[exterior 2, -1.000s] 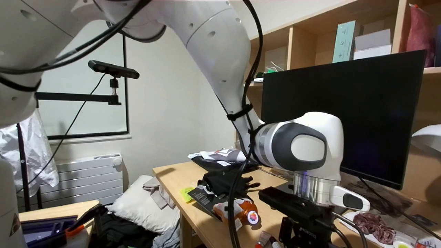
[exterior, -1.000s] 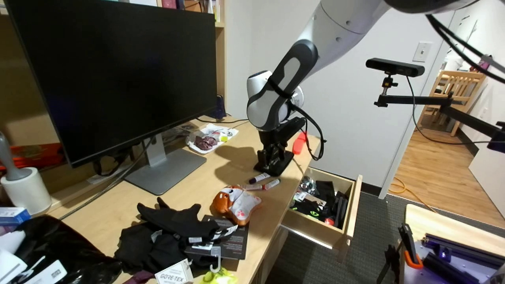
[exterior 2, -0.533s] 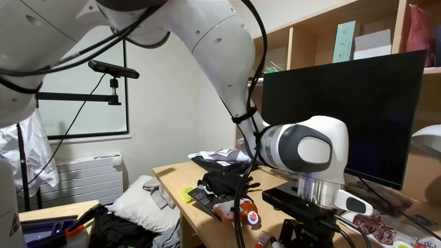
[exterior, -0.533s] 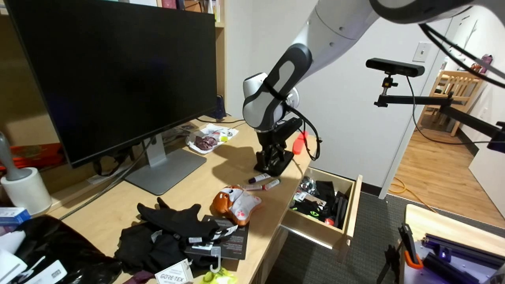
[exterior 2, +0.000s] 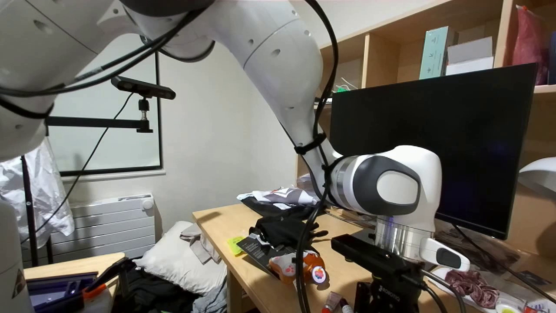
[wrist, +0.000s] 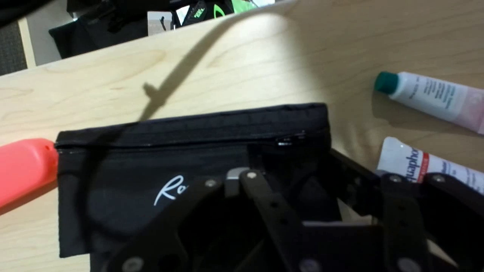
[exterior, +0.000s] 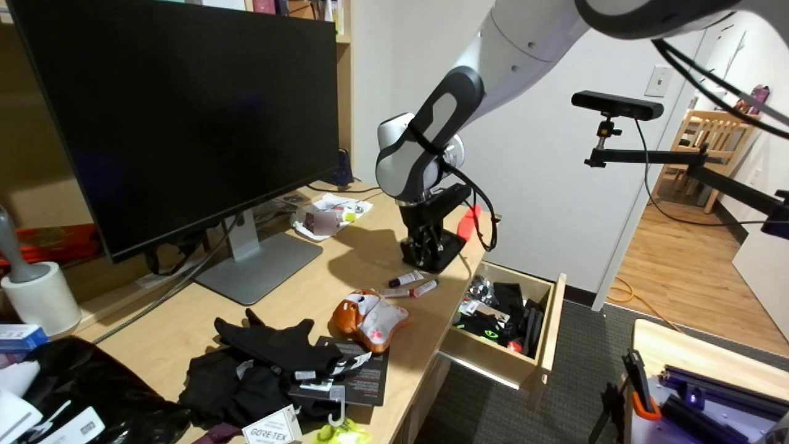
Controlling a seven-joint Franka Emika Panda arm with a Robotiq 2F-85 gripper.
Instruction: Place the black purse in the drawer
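One black purse [wrist: 189, 158], one pulled-out drawer [exterior: 493, 362], two tubes [wrist: 435, 96]
purse is just lying on the tabletop [wrist: 227, 75], one pincer [wrist: 297, 162] over one end, clearly spread apart

arm [exterior 2: 278, 74] white, grey-capped | cables [exterior 2: 335, 56] black | claw [wrist: 293, 177] black, ROBOTIQ lettering [exterior 2: 389, 294]

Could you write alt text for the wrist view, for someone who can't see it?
A black zippered purse lies on a wooden table, with the open tool at its right end. A red object is on the left, two tubes on the right, and an open drawer shows at top left.
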